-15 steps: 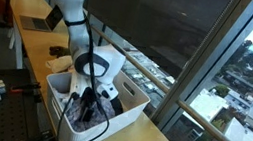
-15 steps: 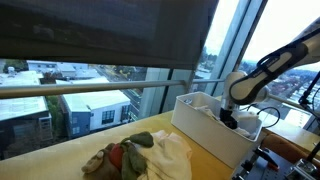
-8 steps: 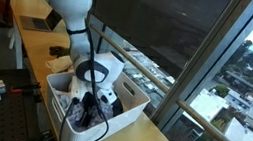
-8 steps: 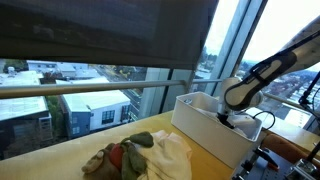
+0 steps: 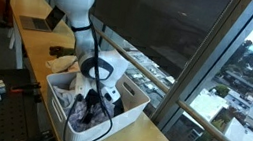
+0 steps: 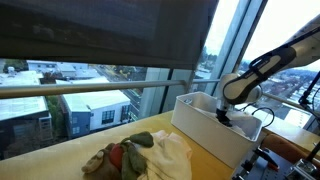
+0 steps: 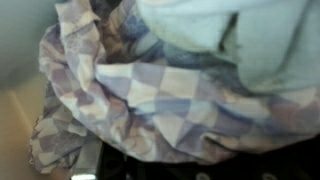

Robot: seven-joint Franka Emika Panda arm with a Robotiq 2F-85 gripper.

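Wrist view shows a crumpled checkered cloth [image 7: 150,100] close up, with a pale cloth [image 7: 235,35] lying over its upper edge. In an exterior view the gripper [image 5: 95,99] is down inside the white basket [image 5: 135,94], on the cloth; whether it is clenched or released cannot be told. A clothes pile [image 6: 135,158] lies on the table [image 6: 60,158], well apart from the basket.

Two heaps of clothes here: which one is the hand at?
The heap inside the white basket: the hand hangs down in it, within the white basket. The other heap, reds, greens and white, lies loose on the tabletop, away from it.
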